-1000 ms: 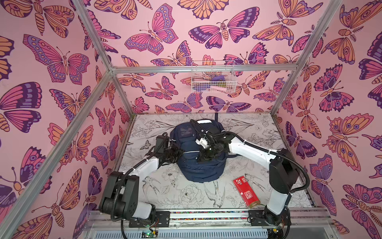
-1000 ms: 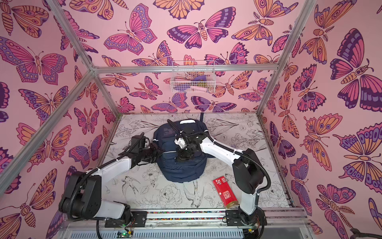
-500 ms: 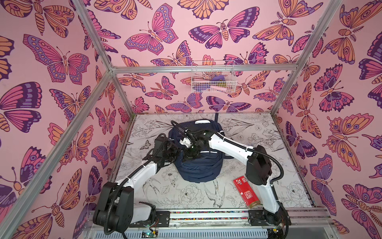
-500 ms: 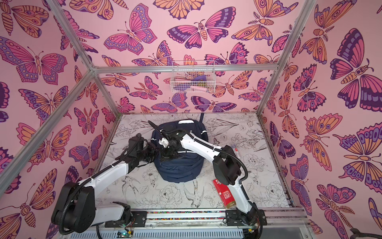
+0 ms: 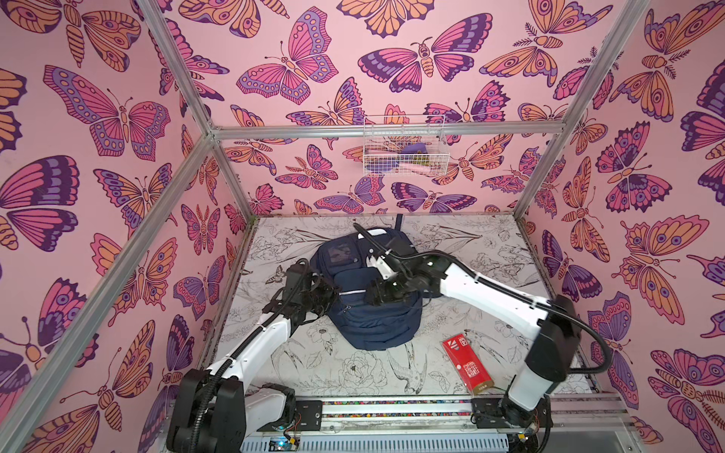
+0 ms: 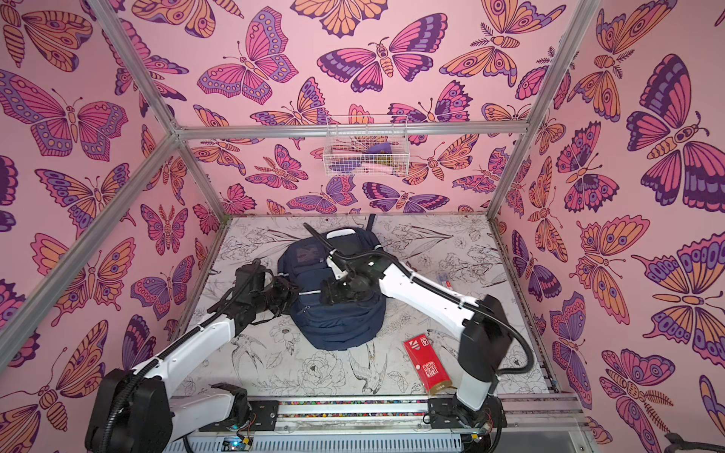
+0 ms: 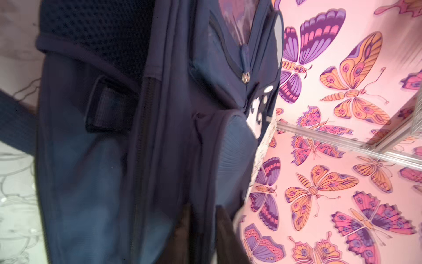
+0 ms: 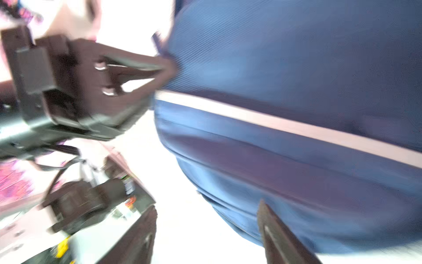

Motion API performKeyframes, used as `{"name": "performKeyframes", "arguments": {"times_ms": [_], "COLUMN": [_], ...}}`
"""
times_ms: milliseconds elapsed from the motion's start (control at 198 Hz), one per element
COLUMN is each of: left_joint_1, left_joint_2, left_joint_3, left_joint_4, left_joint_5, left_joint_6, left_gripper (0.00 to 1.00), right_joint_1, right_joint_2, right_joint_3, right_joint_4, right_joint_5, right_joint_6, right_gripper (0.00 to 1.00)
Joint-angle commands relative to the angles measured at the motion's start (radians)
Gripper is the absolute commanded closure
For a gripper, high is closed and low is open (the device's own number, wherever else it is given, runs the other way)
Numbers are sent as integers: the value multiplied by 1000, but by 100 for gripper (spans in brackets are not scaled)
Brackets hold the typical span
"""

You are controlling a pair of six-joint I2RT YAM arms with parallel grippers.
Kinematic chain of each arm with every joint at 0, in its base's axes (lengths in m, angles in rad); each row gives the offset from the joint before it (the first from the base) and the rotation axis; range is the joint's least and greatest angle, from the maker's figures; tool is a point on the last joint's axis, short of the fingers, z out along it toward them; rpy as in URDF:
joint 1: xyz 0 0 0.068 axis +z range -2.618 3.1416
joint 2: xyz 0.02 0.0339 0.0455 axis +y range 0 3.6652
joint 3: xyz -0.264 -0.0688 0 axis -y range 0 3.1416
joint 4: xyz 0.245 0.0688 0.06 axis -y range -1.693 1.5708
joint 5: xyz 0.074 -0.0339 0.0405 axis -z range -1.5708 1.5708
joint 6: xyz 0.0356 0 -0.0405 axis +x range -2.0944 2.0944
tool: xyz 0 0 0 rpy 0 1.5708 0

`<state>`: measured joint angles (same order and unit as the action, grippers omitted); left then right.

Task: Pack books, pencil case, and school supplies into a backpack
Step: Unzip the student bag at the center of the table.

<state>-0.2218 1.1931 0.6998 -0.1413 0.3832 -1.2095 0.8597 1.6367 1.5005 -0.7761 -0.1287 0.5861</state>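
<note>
Right wrist view, like left wrist's, shows left gripper (image 8: 167, 68) touching backpack (image 8: 285, 68).

Two arms (image 5: 494, 290) with white links (image 5: 259, 345), black joints (image 5: 557, 345) and black corrugated cables (image 5: 609, 351).

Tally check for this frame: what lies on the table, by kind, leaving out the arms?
Backpack: 1
Red box: 1
Small pale item, too small to identify: 1
Total: 3
</note>
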Motion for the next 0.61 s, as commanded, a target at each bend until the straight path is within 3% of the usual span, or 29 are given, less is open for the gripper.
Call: {"name": "performKeyframes", "arguments": {"times_ms": [0, 176, 333, 484, 600], "left_joint_1": [8, -9, -103, -212, -263], "left_joint_2": [14, 34, 46, 59, 56], "left_joint_3": [81, 165, 299, 383, 393], "left_joint_4": [-79, -153, -313, -422, -443], "left_joint_5": [51, 61, -30, -132, -149], "left_joint_6": [130, 260, 486, 630, 675], "left_gripper": [66, 46, 30, 29, 29], "right_joint_1": [-41, -209, -404, -530, -536], "right_joint_2": [-116, -207, -226, -208, -134], "right_joint_3": [-98, -227, -300, -339, -324], "right_joint_4": [-70, -99, -102, -112, -191], "right_joint_5": [253, 353, 309, 364, 366], "right_joint_6": [2, 59, 77, 14, -40], "right_gripper": [25, 25, 25, 26, 24]}}
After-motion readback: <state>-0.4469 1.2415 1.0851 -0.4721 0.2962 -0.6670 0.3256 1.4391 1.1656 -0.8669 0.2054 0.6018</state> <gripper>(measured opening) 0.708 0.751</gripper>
